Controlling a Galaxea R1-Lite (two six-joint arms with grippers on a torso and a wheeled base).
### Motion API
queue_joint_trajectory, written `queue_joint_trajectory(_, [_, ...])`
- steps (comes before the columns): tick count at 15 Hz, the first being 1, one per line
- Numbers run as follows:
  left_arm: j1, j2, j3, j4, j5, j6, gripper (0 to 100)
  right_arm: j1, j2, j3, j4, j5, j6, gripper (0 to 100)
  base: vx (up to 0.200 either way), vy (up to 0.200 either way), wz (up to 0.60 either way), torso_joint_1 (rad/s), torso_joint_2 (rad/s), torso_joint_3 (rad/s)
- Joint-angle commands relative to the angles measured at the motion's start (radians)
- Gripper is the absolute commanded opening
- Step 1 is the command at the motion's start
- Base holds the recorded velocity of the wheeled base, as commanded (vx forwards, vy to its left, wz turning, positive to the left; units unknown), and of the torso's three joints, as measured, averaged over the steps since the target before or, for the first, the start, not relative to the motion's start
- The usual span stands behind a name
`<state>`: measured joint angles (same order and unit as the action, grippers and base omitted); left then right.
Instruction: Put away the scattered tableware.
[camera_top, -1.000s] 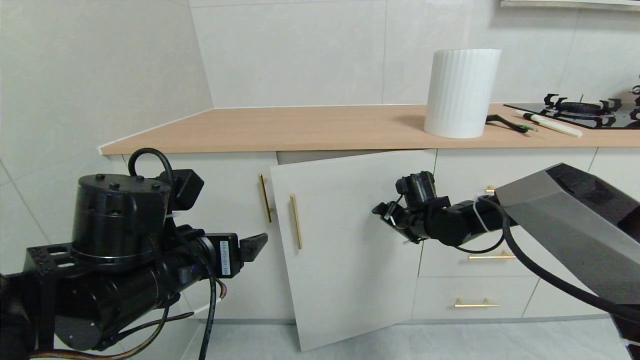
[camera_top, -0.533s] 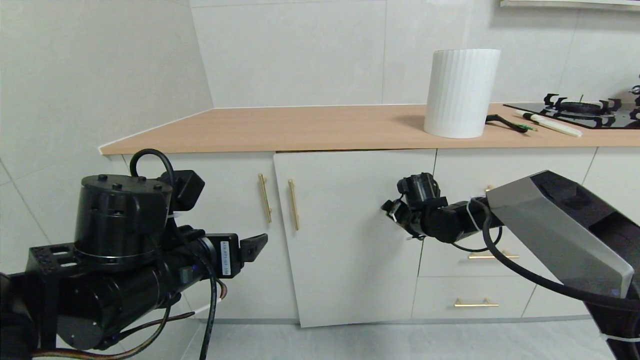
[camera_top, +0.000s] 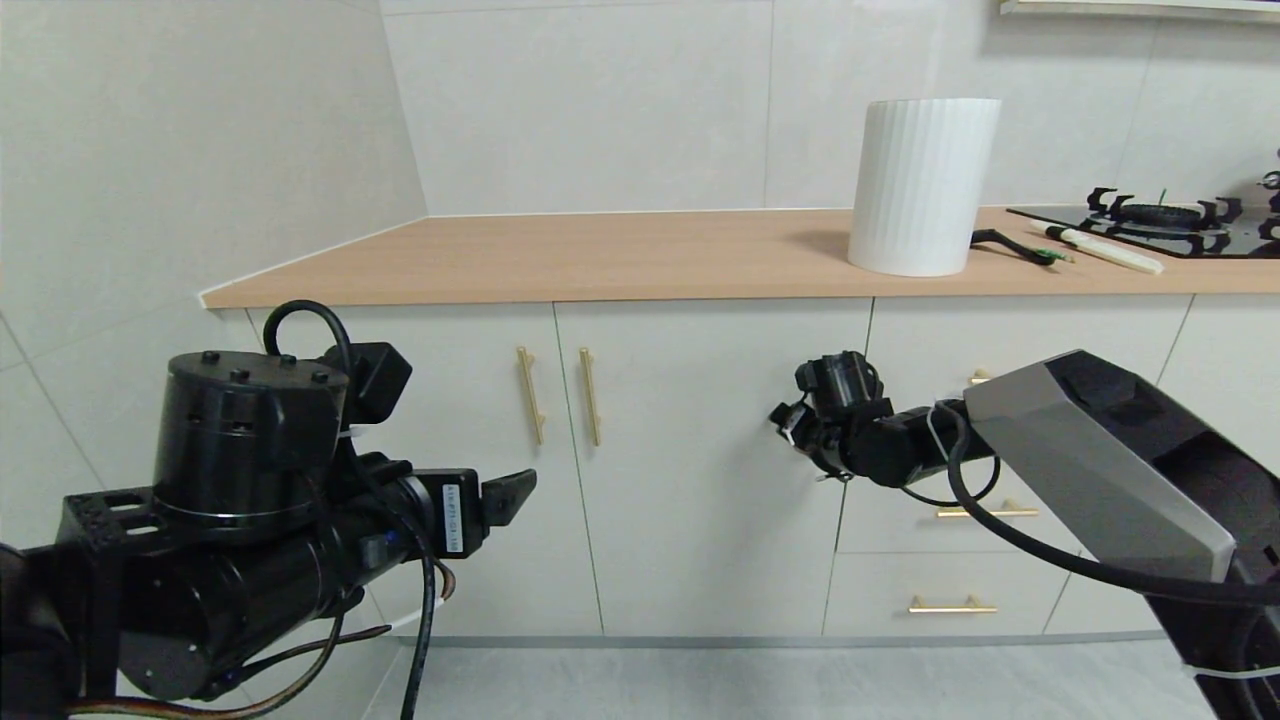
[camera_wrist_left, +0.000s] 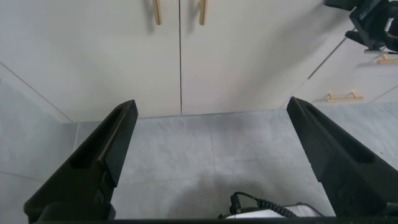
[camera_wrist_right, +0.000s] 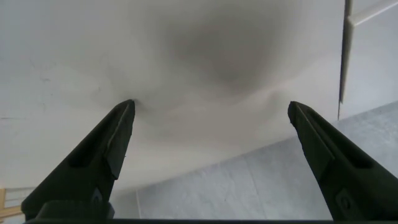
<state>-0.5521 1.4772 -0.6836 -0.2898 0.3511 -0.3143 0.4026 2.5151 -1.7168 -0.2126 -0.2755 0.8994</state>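
Tile flooring (camera_top: 800, 680), grey, runs up to the cupboard fronts. Nearest me, the left gripper (camera_top: 515, 492) hangs before the left-hand cupboard doors, its fingers spread wide with nothing between them. A small white label (camera_top: 452, 518) behind it has print too small to read. Farther in, the right gripper (camera_top: 785, 420) is close up against the shut cupboard door (camera_top: 700, 450), fingers also wide apart and empty. Whether the tips touch the door I cannot tell. Gold handles (camera_top: 590, 395) sit at that door's edge, with drawers (camera_top: 950, 580) beside it. Up on the counter (camera_top: 600, 260), toward its right end, a tall white ribbed container (camera_top: 922, 185) stands beside two utensils (camera_top: 1100, 248), one black-handled and one cream. They lie between it and the stove (camera_top: 1160, 215).
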Motion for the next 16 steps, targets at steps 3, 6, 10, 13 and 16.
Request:
queue_joint_trajectory(3, [0.000, 0.002, 0.001, 0.000, 0.000, 0.000, 100, 0.009, -0.038, 0.025, 0.013, 0.001, 0.001, 100, 0.000, 0.000, 0.00, 0.000, 0.00, 0.000])
queue_joint_trajectory(6, [0.000, 0.000, -0.002, -0.005, 0.002, 0.000, 100, 0.044, -0.185, 0.169, 0.005, 0.032, -0.004, 100, 0.000, 0.000, 0.00, 0.000, 0.00, 0.000])
queue_joint_trajectory(10, [0.020, -0.077, 0.003, -0.089, 0.008, 0.053, 100, 0.076, -0.558, 0.370, -0.016, 0.024, -0.122, 100, 0.000, 0.000, 0.00, 0.000, 0.00, 0.000])
queue_joint_trajectory(13, [0.051, -0.249, 0.047, -0.085, 0.019, 0.153, 100, 0.009, -0.895, 0.537, -0.059, 0.035, -0.275, 100, 0.000, 0.000, 0.00, 0.000, 0.00, 0.000])
queue_joint_trajectory(16, [0.051, -0.371, 0.108, -0.083, 0.085, 0.224, 100, -0.039, -1.038, 0.638, -0.059, 0.030, -0.347, 100, 0.000, 0.000, 0.00, 0.000, 0.00, 0.000])
